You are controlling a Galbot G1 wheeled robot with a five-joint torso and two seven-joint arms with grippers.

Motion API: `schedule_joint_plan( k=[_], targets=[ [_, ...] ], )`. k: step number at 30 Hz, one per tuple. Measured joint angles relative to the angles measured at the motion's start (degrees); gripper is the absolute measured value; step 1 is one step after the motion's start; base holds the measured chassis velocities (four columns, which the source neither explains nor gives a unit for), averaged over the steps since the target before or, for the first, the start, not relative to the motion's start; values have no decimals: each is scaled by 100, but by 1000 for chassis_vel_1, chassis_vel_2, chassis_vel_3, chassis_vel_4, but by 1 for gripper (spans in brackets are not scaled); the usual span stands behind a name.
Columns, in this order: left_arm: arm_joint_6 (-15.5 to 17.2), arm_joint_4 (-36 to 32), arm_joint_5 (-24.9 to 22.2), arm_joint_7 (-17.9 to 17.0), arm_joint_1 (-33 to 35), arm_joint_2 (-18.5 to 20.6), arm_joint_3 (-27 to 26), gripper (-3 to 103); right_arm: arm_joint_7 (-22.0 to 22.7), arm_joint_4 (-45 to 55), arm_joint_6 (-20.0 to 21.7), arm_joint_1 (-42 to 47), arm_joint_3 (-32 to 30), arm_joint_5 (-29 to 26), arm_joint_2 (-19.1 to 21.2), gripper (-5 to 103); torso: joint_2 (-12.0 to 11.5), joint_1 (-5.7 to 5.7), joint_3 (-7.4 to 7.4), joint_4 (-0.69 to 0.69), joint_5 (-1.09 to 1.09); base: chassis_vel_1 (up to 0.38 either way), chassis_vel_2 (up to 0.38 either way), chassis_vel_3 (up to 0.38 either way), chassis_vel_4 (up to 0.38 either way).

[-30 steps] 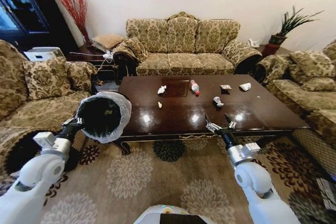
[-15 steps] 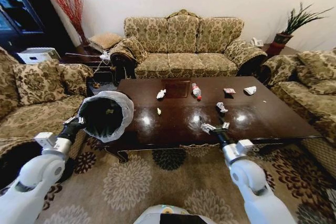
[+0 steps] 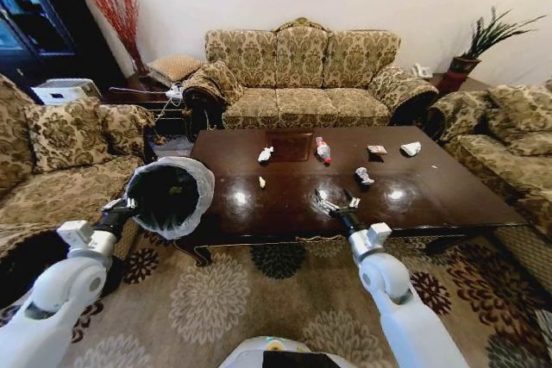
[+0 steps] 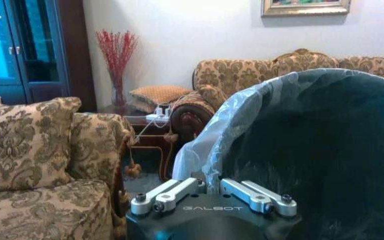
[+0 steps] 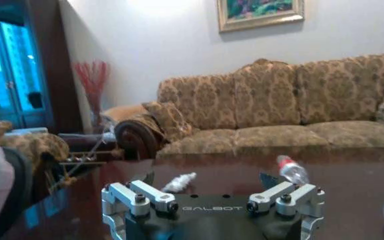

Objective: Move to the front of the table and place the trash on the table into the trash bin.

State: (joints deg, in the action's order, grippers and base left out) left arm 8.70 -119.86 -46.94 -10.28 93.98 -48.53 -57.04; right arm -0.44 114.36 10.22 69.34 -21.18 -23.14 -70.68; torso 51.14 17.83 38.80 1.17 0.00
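Over the bench's [image 3: 448,191] near edge, the right tool [image 3: 336,205] reaches forward on an outstretched arm, fingers spread and empty. Beyond it lie a crumpled wrapper [image 3: 363,176], the small bottle [image 3: 322,150] and paper wads [image 3: 265,154]. The left tool [image 3: 121,208] pinches the rim of the tilted, bag-lined trash bin [image 3: 169,194] at the bench's left end.

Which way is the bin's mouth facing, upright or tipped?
Tipped. The trash bin, held at its rim by the left gripper, shows its black inside toward the head camera, beside the table.
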Motion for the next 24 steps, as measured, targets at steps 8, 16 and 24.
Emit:
schedule_joint_plan(
  k=[8, 16, 24],
  targets=[
    [-1, -58, 54, 47, -4, 12, -3, 0, -80, -123, -197, 11, 67, 32, -3, 100, 0, -1, -1, 0, 0, -8, 6, 3, -8],
    [-40, -58, 202, 67, -26, 8, 41, 0, 8, -223, -269, -83, 231, -33, -24, 100, 0, -1, -1, -1, 1, -120, 99, 119, -111],
    [-45, -137, 308, 108, 34, 12, -25, 0, 330, -773, 285, -828, 1116, -302, -342, 100, -2, 6, 2, -2, 1, -103, 95, 99, -99]
  ],
)
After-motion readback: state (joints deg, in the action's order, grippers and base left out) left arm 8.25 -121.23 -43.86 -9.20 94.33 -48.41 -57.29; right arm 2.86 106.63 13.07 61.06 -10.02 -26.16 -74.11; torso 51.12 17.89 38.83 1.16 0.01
